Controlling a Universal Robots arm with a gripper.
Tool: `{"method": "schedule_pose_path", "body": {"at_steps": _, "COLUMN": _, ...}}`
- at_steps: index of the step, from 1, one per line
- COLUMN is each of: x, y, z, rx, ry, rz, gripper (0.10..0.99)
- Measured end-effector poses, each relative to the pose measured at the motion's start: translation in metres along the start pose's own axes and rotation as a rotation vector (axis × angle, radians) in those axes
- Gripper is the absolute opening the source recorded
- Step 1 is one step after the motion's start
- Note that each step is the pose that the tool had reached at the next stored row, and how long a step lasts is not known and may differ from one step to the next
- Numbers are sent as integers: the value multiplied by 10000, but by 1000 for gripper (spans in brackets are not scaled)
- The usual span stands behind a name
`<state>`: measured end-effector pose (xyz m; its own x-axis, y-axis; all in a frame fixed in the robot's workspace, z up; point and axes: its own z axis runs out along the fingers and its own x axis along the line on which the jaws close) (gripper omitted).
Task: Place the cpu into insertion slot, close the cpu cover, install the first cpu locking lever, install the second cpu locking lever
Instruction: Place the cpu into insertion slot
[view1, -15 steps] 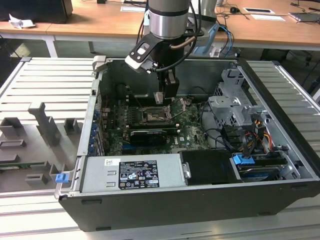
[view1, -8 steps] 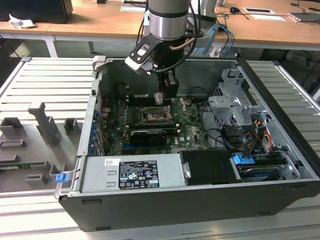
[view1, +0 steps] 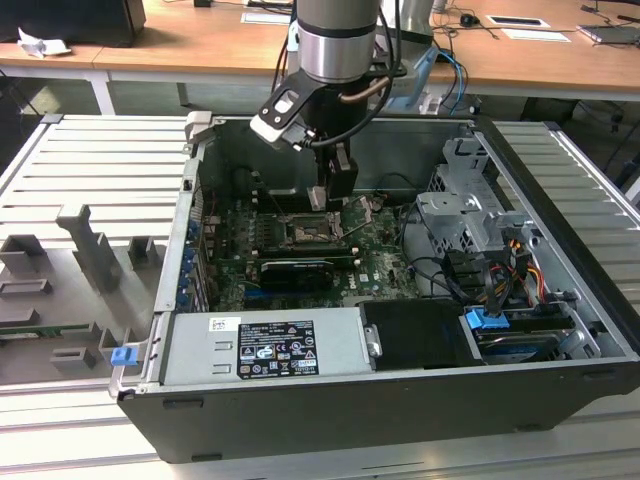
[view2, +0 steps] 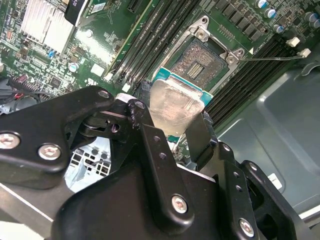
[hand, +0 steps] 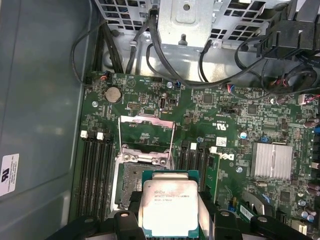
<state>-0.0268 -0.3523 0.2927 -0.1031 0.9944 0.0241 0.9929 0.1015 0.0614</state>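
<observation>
- My hand (view2: 174, 114) is clamped on the cpu (view2: 172, 102). One black finger (view2: 150, 145) presses one edge of it and the other finger presses the opposite edge.
- In the first wrist view the cpu (hand: 170, 207) sits flat between the fingers of the hand (hand: 174, 217), with its silver lid toward the camera and a green rim showing around it.
- The cpu is held in the air partly over the insertion slot (hand: 131, 186) and is not seated. In the second wrist view the insertion slot's (view2: 200, 62) dark contact field lies bare just beyond the chip.
- The cpu cover (hand: 147, 120) stands open, swung back from the slot on the side away from the hand.
- A thin locking lever (view2: 270, 57) juts out past one corner of the slot, unlatched.
- Long black memory slots (hand: 95, 170) run along both sides of the socket on the green motherboard (hand: 225, 115). A finned silver heatsink (hand: 271, 160) sits further out on the board.
- In the exterior view the hand (view1: 335, 195) hangs from the arm down into the open computer case (view1: 560, 400), just over the insertion slot (view1: 308, 235).
- A grey power supply (view1: 265, 345) fills the case's near side, and the case rests on the ribbed metal bench (view1: 90, 170).
</observation>
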Motion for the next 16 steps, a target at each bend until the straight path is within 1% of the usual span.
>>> {"method": "schedule_pose_path", "body": {"at_steps": 10, "x": 0, "y": -7, "z": 47, "rx": -1, "ry": 1, "rz": 8, "gripper": 529}}
{"method": "schedule_pose_path", "body": {"at_steps": 11, "x": 3, "y": -8, "z": 57, "rx": 24, "ry": 1, "rz": 20, "gripper": 529}}
{"method": "schedule_pose_path", "body": {"at_steps": 13, "x": 6, "y": -48, "z": 112, "rx": 26, "ry": -3, "rz": 88, "gripper": 529}}
{"method": "schedule_pose_path", "body": {"at_steps": 15, "x": 13, "y": -60, "z": 185, "rx": 19, "ry": -27, "rz": 349, "gripper": 529}}
{"method": "schedule_pose_path", "body": {"at_steps": 16, "x": 16, "y": -61, "z": 203, "rx": 20, "ry": -31, "rz": 371, "gripper": 529}}
